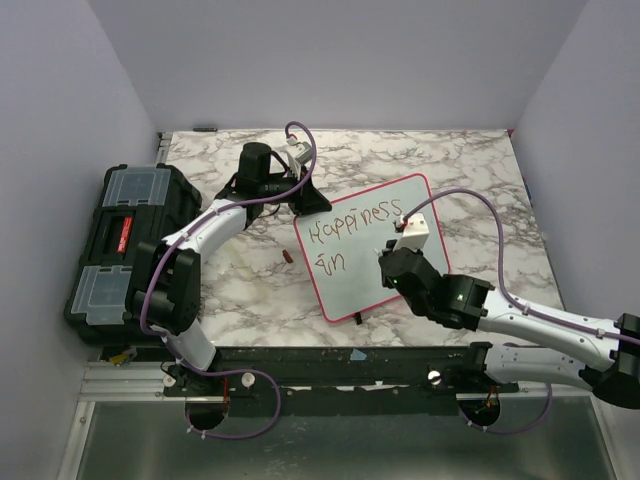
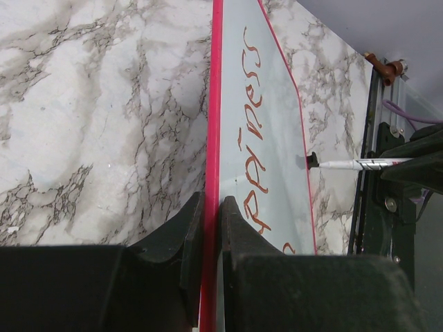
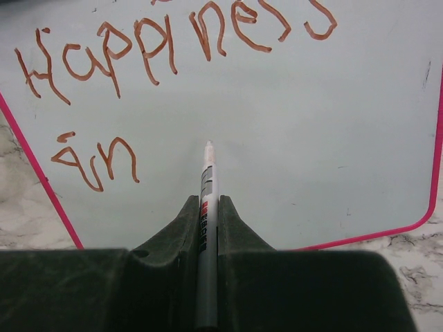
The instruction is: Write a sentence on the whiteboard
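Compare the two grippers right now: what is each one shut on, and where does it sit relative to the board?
The left gripper is shut on the whiteboard, pinching its pink frame at the edge near the start of "Happiness". The right gripper is shut on a marker. The left one sits at the board's rim. The right one sits over the white surface, with the marker tip aimed at the blank space after the sentence ends at "in". Both have dark fingers.
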Robot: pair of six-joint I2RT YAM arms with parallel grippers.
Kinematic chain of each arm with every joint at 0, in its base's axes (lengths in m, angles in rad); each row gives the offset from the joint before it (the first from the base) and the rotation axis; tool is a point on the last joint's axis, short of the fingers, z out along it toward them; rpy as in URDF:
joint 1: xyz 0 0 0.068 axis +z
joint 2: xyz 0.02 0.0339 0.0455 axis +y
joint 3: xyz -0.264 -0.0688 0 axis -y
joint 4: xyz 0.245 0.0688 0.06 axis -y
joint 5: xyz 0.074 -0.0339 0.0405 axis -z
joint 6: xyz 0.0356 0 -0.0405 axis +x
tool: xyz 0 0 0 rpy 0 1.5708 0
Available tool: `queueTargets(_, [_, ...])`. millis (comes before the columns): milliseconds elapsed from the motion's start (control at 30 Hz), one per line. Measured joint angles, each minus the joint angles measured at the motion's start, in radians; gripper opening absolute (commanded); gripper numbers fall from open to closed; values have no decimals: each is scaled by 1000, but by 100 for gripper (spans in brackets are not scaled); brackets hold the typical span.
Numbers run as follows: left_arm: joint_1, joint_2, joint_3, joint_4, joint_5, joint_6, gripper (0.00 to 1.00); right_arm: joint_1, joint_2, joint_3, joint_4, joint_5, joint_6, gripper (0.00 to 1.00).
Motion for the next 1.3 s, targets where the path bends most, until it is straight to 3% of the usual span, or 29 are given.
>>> queueTargets(1300, [0, 0, 0, 0, -8, 0, 0, -11, 11, -24, 48, -13, -31, 0])
